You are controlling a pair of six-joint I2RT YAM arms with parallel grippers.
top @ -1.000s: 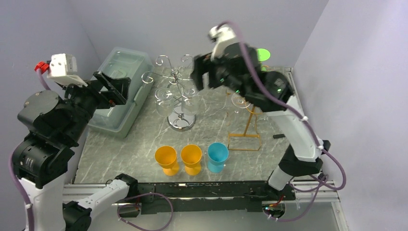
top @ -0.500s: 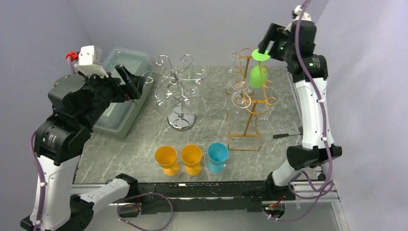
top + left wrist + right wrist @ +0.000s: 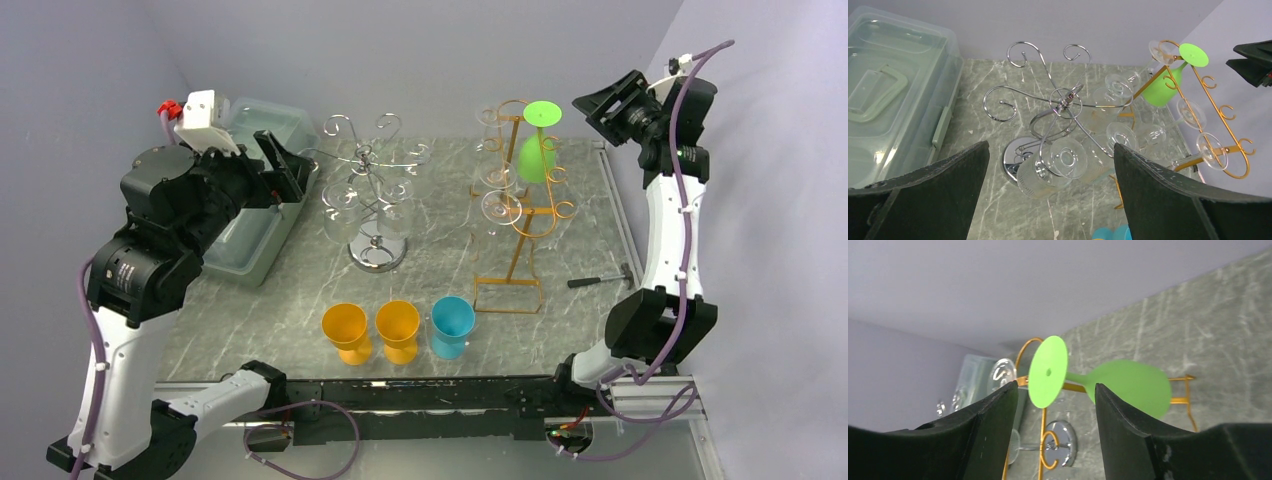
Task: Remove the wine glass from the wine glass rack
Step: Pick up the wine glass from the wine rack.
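Table (image 3: 290,300): grey marble-look top, white veins, matte. Silver metal strip (image 3: 618,215) runs along right edge to far right corner. Black rail (image 3: 430,393) along near edge. Back wall (image 3: 400,50), left wall (image 3: 60,90), right wall (image 3: 770,200): plain pale lilac-grey panels, closing table in on three sides. Back and right walls meet in corner at far right. Light even, diffuse; shadows on table faint, soft-edged. Pale grey surface (image 3: 450,455) nearer than rail, detail unclear.
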